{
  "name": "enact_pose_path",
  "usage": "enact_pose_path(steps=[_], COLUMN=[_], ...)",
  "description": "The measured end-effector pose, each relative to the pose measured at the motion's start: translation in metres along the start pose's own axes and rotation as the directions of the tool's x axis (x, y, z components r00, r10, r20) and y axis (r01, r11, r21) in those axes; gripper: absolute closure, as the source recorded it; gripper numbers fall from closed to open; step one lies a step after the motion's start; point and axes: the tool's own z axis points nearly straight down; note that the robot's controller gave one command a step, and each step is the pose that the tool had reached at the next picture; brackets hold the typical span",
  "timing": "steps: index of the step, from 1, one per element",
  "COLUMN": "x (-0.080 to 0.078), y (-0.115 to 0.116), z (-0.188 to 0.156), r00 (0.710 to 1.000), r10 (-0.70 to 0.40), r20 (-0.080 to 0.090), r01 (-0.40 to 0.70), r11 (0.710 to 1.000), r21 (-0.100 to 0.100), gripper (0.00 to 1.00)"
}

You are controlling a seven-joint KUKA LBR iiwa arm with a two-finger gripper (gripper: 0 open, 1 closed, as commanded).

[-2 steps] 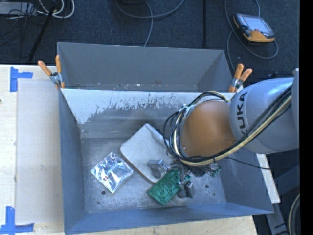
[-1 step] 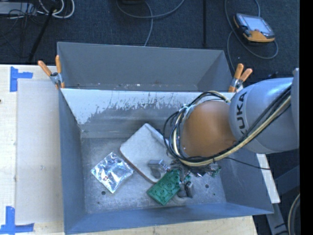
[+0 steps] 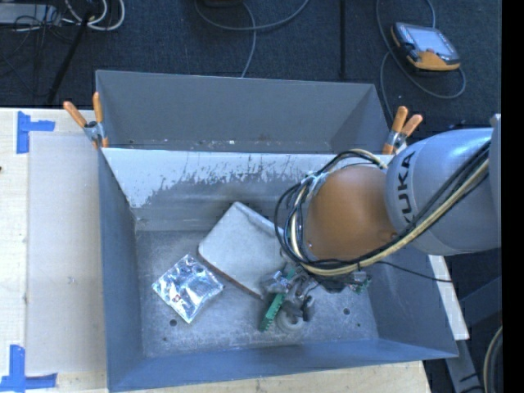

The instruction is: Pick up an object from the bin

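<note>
Grey metal bin (image 3: 246,121) across mid-frame. Claw (image 3: 288,300) low at lower centre, under orange wrist cover (image 3: 348,215), just beside small green ridged plastic stick (image 3: 271,309). Cannot tell its opening. Left of that, pale flat foam slab (image 3: 237,248) and crinkled silver foil packet (image 3: 187,287).

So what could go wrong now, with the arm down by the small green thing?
1. The small green piece lies close by the pale flat slab; the slab's corner may get caught or nudged instead.
2. The arm's orange cover and cables hang over that spot, so a missed grasp could be hard to notice.
</note>
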Motion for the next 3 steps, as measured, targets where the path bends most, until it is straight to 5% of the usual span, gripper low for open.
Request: enact_pose_path(steps=[2, 3], x=[-0.002, -0.003], y=[0.001, 0.001], z=[-0.021, -0.069], r00=[1.000, 1.000], r10=[0.006, 0.011], r20=[0.003, 0.005], r01=[-0.006, -0.011], r11=[1.000, 1.000], r21=[-0.003, -0.001], gripper=[1.00, 1.00])
